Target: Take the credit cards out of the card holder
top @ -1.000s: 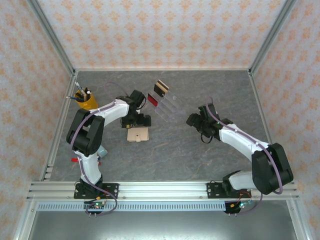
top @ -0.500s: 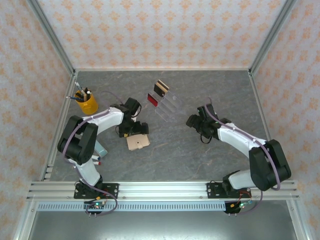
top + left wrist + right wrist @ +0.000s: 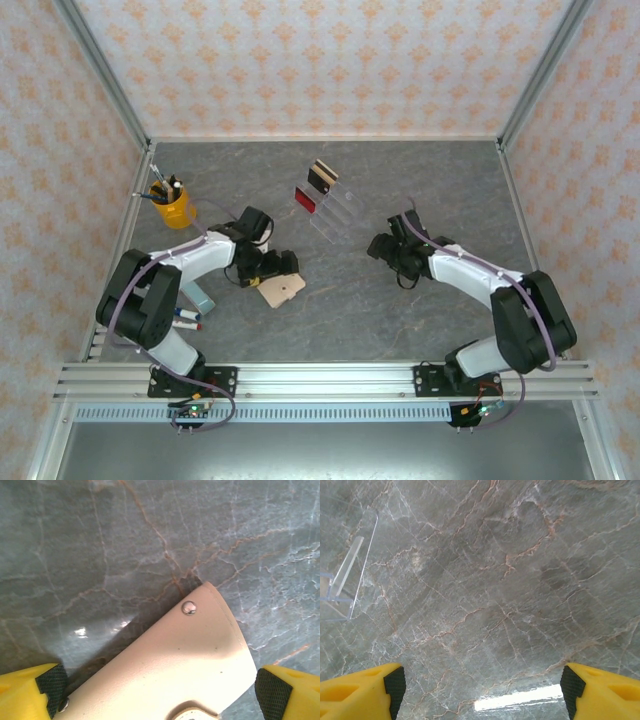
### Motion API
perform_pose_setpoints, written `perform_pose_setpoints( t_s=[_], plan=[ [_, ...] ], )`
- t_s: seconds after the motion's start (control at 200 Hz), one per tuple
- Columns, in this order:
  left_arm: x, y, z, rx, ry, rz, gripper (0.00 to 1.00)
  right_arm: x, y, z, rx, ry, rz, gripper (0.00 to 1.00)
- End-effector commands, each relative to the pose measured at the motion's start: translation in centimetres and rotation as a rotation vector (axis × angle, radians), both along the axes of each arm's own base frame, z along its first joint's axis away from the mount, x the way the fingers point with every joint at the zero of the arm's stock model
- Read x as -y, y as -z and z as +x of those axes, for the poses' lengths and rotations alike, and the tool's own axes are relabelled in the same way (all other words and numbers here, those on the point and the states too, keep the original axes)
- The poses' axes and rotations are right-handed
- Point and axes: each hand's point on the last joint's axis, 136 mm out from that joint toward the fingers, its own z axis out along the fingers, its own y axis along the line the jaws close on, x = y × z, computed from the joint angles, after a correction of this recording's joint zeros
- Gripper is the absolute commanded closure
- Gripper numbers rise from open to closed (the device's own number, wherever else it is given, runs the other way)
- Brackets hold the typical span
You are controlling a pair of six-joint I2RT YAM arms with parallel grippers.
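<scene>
Left of centre on the grey marbled table point(image 3: 400, 320), the small tan leather-like card holder point(image 3: 281, 290) lies between the wide-spread yellow jaws of the left gripper point(image 3: 162, 690). Farther back, a thin red plastic credit card point(image 3: 306, 201) and a tan black-banded card point(image 3: 321, 176) stand in a clear acrylic slotted stand point(image 3: 340, 212). The right gripper point(image 3: 482, 682) hangs wide open over bare table, holding nothing.

Found no legible text, label, brand, number or sign on anything in view.
</scene>
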Motion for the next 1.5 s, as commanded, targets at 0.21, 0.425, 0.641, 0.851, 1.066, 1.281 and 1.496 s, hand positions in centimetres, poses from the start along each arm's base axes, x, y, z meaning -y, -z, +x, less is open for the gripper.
perform_pose_setpoints(
  t_s=[0.21,0.425,0.641,0.851,1.066,1.281,1.496],
  plan=[
    [7.5,-1.5,-3.1,-0.075,0.067,-0.202,0.11,-3.1,-0.7,0.1,0.009,-0.058,0.006,0.18],
    [8.4,-0.9,-3.1,-0.075,0.081,-0.239,0.37,-5.8,-0.5,-1.0,0.001,-0.158,0.033,0.27],
    [6.3,-0.2,-2.6,-0.073,0.026,-0.205,0.48,-10.2,-0.9,-3.6,-0.020,-0.404,0.026,0.39],
    [5.8,-0.4,-2.3,-0.062,-0.019,-0.248,0.51,-13.9,-0.2,-4.8,-0.060,-0.521,0.057,0.56],
    [7.0,-0.5,-1.8,-0.061,-0.030,-0.322,0.57,-14.1,1.4,-5.2,-0.110,-0.516,0.047,0.68],
    [7.4,-0.1,-1.9,-0.083,-0.026,-0.341,0.58,-13.2,2.7,-5.2,-0.147,-0.492,-0.009,0.70],
    [7.1,0.9,-2.1,-0.115,-0.036,-0.338,0.58,-12.5,4.0,-5.2,-0.183,-0.470,-0.057,0.73]
  ],
)
